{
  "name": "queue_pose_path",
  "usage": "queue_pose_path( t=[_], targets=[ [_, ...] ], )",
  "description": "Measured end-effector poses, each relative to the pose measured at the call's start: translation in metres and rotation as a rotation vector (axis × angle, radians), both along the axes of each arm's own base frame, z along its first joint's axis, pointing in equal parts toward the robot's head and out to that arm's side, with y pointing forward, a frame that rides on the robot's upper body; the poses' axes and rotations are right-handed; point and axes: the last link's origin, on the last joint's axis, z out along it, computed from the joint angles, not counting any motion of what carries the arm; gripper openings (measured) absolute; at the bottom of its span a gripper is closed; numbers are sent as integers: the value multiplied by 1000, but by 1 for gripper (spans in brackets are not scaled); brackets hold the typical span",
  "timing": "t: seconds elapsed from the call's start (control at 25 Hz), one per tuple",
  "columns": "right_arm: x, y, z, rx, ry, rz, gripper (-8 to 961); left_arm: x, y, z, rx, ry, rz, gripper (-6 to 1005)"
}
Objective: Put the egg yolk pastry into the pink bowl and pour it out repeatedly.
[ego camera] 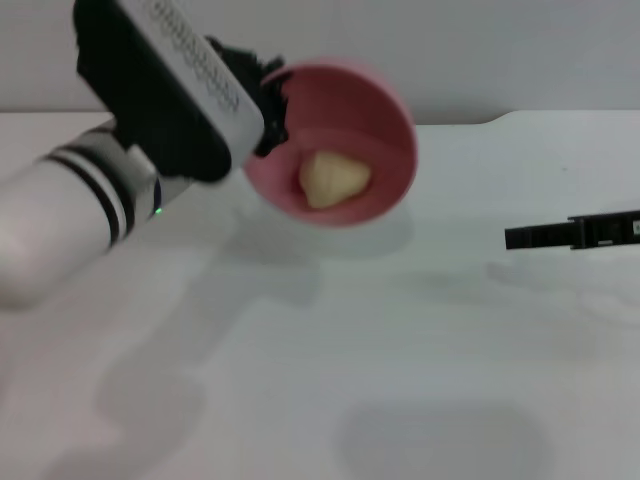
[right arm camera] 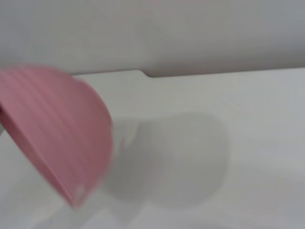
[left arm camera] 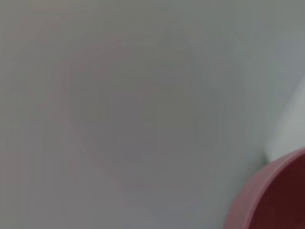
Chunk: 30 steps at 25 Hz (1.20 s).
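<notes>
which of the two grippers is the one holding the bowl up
The left gripper, at the table's far left, holds the tilted pink bowl in the air by its rim, the egg yolk pastry inside. The right gripper hangs apart at the right, holding nothing.

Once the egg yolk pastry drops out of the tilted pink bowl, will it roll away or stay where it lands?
The egg yolk pastry looks lumpy, not perfectly round, so it would probably roll only briefly. It seems soft, so it likely lands without bouncing. The pink bowl, held tilted by the left gripper, looks smooth inside, so the pastry should slide out easily.

One pink bowl (ego camera: 345,130), one egg yolk pastry (ego camera: 333,180).
</notes>
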Motion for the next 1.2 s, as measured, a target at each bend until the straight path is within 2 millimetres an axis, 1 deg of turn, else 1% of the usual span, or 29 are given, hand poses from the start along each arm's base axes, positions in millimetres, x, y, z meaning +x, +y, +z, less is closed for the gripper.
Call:
queue_pose_path(
  t=[0.12,0.2,0.28,0.32,0.36,0.4,0.48,0.6,0.68,0.76,0.88,0.96,1.0,1.04,1.2],
  targets=[
    [7,-4,-5,-13,8,-20,500,3,-15,-4,140,4,-173,-1],
    [10,-5,-5,-16,8,-27,498,3,-27,-14,224,55,-307,-1],
    [12,-7,-5,-15,6,-33,495,1,-41,-30,299,122,-452,-1],
    [12,-7,-5,-15,6,-33,494,1,-45,-34,326,145,-498,-1],
    [12,-7,-5,-17,7,-34,493,-1,-54,-45,367,202,-587,-1],
    [13,-8,-6,-18,8,-36,491,-3,-58,-51,395,235,-636,-1],
    [14,-9,-6,-19,11,-40,489,-3,-62,-61,429,308,-711,-1],
    [16,-11,-7,-19,13,-45,485,-7,-60,-73,424,397,-752,-1],
    [16,-11,-7,-19,14,-47,482,-9,-57,-76,424,404,-743,-1],
    [16,-12,-7,-19,15,-48,480,-8,-54,-71,443,367,-709,-2],
    [15,-11,-7,-20,15,-45,476,-1,-41,-51,497,208,-554,-2],
    [13,-10,-7,-22,14,-39,473,1,-29,-39,501,122,-442,-2],
    [12,-9,-8,-22,13,-35,472,1,-20,-30,484,76,-363,-2],
    [11,-7,-8,-21,11,-30,470,0,-13,-25,460,51,-314,-2],
    [6,-2,-8,-20,11,-16,465,-8,13,-9,245,-71,-109,-2]
  ],
)
